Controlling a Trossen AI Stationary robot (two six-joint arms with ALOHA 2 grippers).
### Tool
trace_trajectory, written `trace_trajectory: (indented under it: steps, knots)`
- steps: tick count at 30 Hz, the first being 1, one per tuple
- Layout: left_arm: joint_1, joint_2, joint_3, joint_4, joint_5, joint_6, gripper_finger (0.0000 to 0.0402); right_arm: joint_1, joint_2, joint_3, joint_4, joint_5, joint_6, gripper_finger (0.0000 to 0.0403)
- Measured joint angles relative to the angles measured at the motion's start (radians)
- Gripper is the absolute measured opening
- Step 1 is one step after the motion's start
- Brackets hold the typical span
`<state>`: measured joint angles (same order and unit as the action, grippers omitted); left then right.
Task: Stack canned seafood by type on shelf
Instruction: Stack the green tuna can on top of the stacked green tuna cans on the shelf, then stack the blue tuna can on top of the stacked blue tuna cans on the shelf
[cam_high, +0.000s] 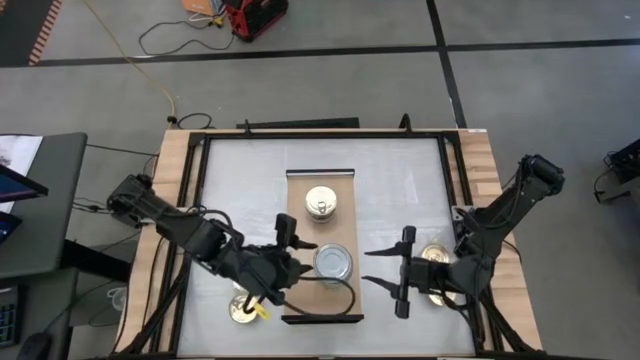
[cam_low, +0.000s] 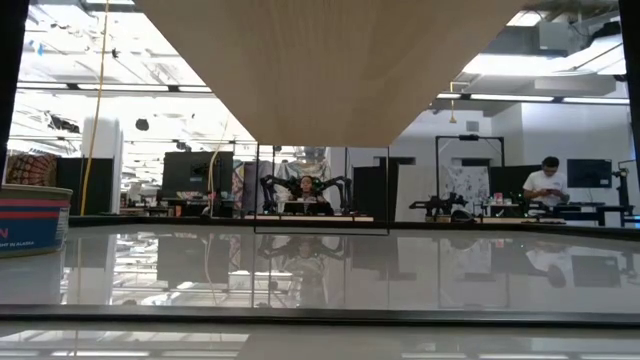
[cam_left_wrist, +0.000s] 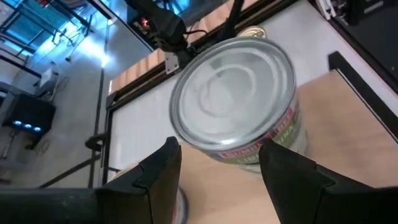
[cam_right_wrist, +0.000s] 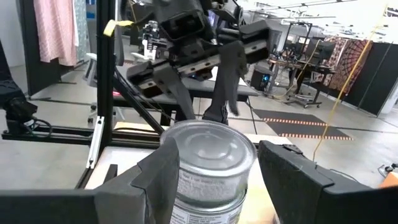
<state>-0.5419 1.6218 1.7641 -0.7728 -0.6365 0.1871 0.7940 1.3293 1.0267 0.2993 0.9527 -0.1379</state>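
Note:
The shelf (cam_high: 324, 300) is a light-wood board in the middle of the table. On it stand a gold-lidded tin (cam_high: 320, 203) toward the far end and a silver-lidded tin (cam_high: 332, 263) toward the near end. In the right wrist view the silver tin (cam_right_wrist: 208, 165) seems to sit on another tin. My left gripper (cam_high: 300, 258) hangs open just left of the silver tin (cam_left_wrist: 233, 99), which lies ahead of the fingers. My right gripper (cam_high: 372, 266) is open at the tin's right, pointing level at it with a gap between.
A gold-lidded tin (cam_high: 243, 310) lies on the white table under my left arm. Another gold-lidded tin (cam_high: 435, 257) sits under my right arm. A tin with a red and blue label (cam_low: 30, 220) shows at the low view's left edge. Dark frame rails border the table.

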Motion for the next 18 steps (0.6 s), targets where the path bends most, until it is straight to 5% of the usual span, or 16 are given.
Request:
trace_trajectory:
  steps: [12,18]
  knots:
    - [0.003,-0.006,0.016,-0.048,-0.019,-0.043,0.0206,0.031,0.000,0.000,-0.002,0.016,0.006,0.0244]
    - [-0.051,-0.053,0.098,-0.362,0.039,-0.472,0.0206,0.096,-0.003,0.000,-0.004,0.143,-0.028,0.0244]
